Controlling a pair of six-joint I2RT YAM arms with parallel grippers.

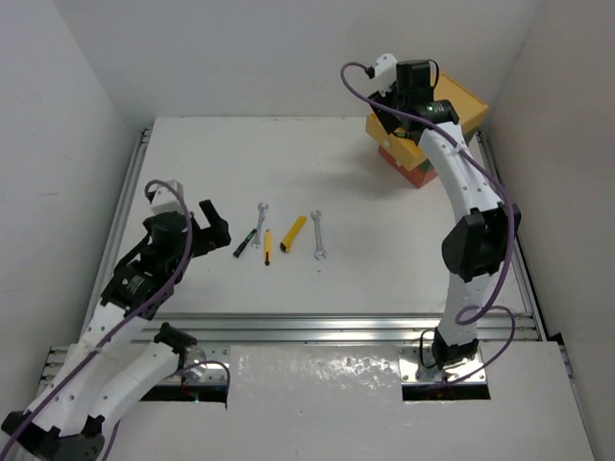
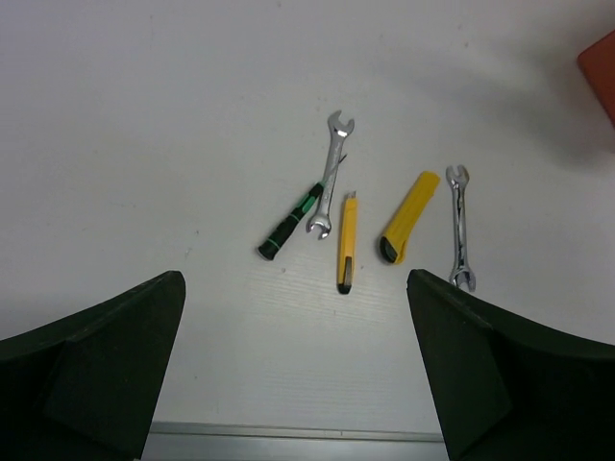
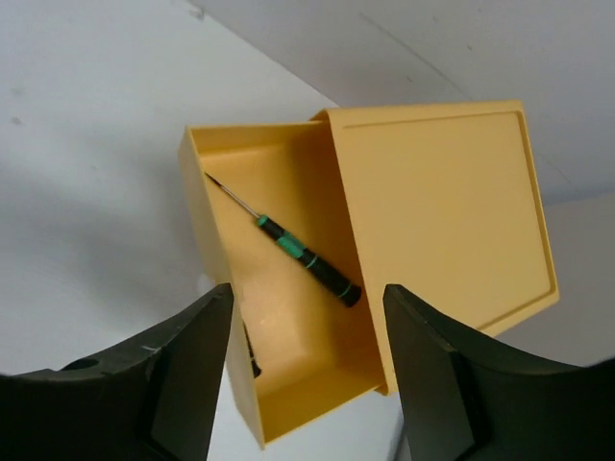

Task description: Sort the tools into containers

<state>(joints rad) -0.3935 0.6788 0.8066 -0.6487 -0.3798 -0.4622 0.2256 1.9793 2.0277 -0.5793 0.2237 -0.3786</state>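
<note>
1. Fingers (image 2: 115, 365) of left gripper (image 2: 295, 283) spread, empty; at twelve o'clock lie a steel wrench (image 2: 330, 173) and flat yellow cutter (image 2: 408, 216) on matte table (image 2: 144, 144).
2. Right gripper (image 3: 307, 293) gapes above smooth yellow drawer (image 3: 200, 192) holding a slim screwdriver (image 3: 306, 257).

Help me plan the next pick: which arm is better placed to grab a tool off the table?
Left. The left fingers are open and face the tools lying just ahead; the right fingers hover far off over the yellow drawer.
</note>
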